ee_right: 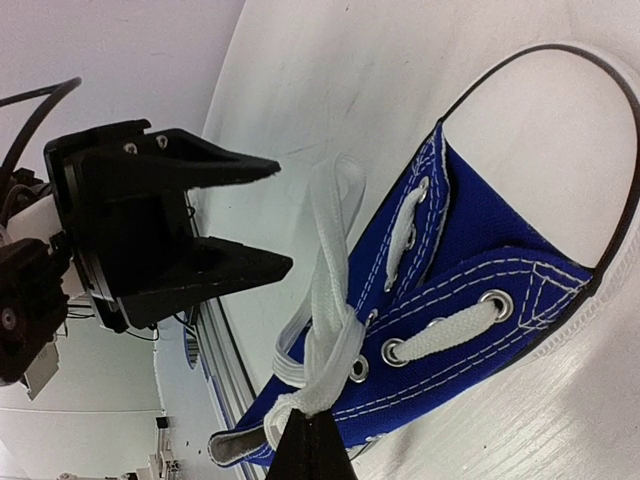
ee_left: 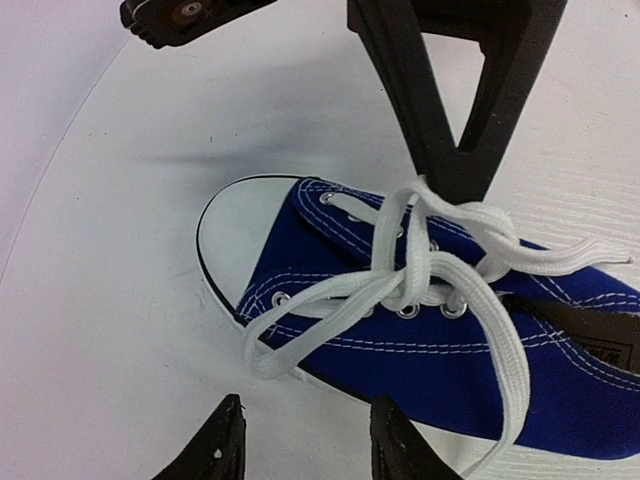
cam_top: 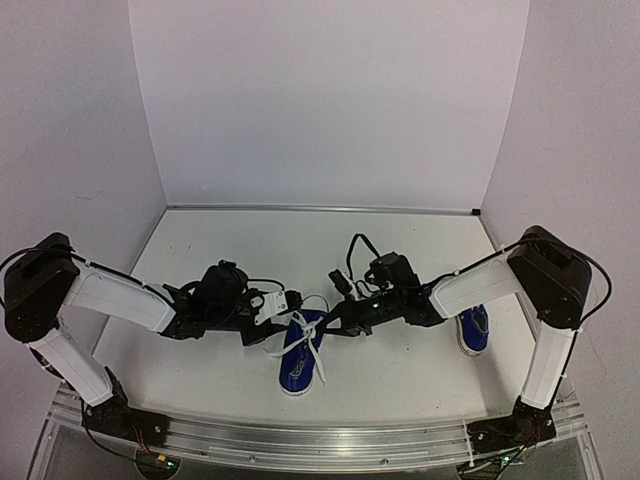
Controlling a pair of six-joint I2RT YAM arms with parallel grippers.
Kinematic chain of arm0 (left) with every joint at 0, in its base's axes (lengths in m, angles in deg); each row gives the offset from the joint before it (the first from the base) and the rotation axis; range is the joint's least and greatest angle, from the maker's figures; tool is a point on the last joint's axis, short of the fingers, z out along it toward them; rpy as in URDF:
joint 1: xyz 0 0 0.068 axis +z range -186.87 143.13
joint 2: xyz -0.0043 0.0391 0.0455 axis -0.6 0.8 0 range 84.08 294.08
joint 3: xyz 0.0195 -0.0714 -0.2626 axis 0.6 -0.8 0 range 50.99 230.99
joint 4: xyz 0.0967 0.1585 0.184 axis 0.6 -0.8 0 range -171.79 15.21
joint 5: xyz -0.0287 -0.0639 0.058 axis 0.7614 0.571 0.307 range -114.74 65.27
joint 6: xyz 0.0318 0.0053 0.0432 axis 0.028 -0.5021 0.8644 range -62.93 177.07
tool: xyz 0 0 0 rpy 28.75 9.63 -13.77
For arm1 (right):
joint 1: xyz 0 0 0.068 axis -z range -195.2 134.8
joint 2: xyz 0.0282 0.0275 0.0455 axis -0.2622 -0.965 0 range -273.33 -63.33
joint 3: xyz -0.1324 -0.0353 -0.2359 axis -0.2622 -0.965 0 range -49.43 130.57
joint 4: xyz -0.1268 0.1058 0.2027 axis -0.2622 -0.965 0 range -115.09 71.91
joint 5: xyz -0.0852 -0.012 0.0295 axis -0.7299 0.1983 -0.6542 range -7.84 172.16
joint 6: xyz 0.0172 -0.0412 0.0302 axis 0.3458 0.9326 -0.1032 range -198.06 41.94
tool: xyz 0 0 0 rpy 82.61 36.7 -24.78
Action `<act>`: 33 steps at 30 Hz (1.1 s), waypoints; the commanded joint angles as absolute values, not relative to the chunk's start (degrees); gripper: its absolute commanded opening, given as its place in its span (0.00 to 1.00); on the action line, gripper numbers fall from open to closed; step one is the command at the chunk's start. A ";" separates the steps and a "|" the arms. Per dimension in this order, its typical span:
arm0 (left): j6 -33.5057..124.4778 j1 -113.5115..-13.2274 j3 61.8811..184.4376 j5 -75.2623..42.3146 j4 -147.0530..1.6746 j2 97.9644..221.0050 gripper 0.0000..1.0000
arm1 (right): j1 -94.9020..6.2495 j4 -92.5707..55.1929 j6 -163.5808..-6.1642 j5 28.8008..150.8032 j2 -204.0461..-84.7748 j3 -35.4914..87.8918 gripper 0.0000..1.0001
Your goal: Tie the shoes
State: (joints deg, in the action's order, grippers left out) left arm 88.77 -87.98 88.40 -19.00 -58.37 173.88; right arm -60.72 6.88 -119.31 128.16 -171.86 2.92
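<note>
Closest to my left wrist camera, my left gripper (ee_left: pixel 310 445) stands with its jaws well apart and nothing between them, just off the near side of the shoe (ee_left: pixel 420 350), beside its sole and a little back from the toe cap (ee_left: pixel 235 240). My right gripper (ee_left: pixel 445 180) comes in over the shoe from the far side. Its jaws are closed to a point on the laces (ee_left: pixel 400 285) above the eyelets, and in its own wrist view the strands run down into the tips. The shoe lies on the white table (ee_left: pixel 120 300) between my two grippers. The other shoe (cam_top: pixel 473 330) lies well to the right of it, partly under my right arm.

I judge the shoe light, its canvas soft and its rubber sole firmer. A hard tug on the laces would likely drag or tip it on this smooth top. The laces look flat, limp and woven, so I expect them to pinch well but fold and twist. I would take one strand flat across my pads, at the loose loop drooping over the shoe's near side by my left fingers, not the canvas.
</note>
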 commanded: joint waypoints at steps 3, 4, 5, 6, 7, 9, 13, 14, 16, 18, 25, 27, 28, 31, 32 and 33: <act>91.28 -85.85 94.56 -16.66 -62.08 176.67 0.55 | -60.62 5.28 -117.58 127.53 -170.14 3.65 0.00; 91.57 -85.50 95.26 -16.00 -62.52 177.20 0.57 | -60.62 5.17 -117.49 127.58 -170.15 3.75 0.00; 91.88 -85.29 95.89 -15.59 -62.96 177.89 0.59 | -60.59 5.11 -117.43 127.63 -170.11 3.82 0.00; 92.26 -85.14 96.66 -15.18 -63.53 178.64 0.60 | -60.59 5.04 -117.34 127.62 -170.10 3.83 0.00; 92.87 -85.08 97.59 -14.82 -64.30 179.57 0.61 | -60.62 5.03 -117.30 127.66 -170.01 3.83 0.00; 94.10 -85.03 99.68 -14.47 -66.16 181.52 0.63 | -60.62 4.94 -117.22 127.74 -169.94 3.83 0.00; 96.09 -85.03 103.11 -13.15 -68.71 184.56 0.62 | -60.58 4.82 -117.06 127.76 -169.61 3.80 0.00; 96.42 -85.04 103.65 -12.62 -69.05 184.87 0.59 | -60.56 4.75 -117.06 127.66 -169.51 3.76 0.00; 96.80 -85.03 104.40 -11.81 -70.14 185.20 0.52 | -60.59 4.64 -117.01 127.47 -169.26 3.64 0.00; 96.93 -85.03 104.51 -11.57 -71.27 184.92 0.40 | -60.57 4.58 -116.99 127.17 -168.92 3.38 0.00; 95.15 -85.03 100.67 -13.10 -72.04 180.49 0.04 | -60.61 4.21 -116.89 125.53 -167.42 1.62 0.00; 94.40 -85.03 99.43 -13.63 -72.02 179.28 0.00 | -60.62 4.15 -116.91 125.06 -166.87 0.93 0.00; 94.13 -85.03 98.89 -13.97 -72.12 178.92 0.00 | -60.64 4.15 -116.95 124.90 -166.62 0.64 0.00; 93.52 -84.99 97.91 -15.01 -72.87 178.13 0.00 | -60.64 4.06 -117.06 124.56 -165.82 -0.30 0.00; 93.30 -85.02 97.69 -15.30 -73.11 178.00 0.00 | -60.63 3.99 -117.03 124.42 -165.56 -0.61 0.00; 93.08 -85.03 97.39 -15.47 -73.22 177.65 0.00 | -60.62 3.87 -117.07 124.23 -165.21 -0.93 0.00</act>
State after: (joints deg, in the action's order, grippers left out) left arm 94.53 -85.18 98.61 -13.98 -72.38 180.40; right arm -60.72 3.60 -117.50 125.73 -168.26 0.42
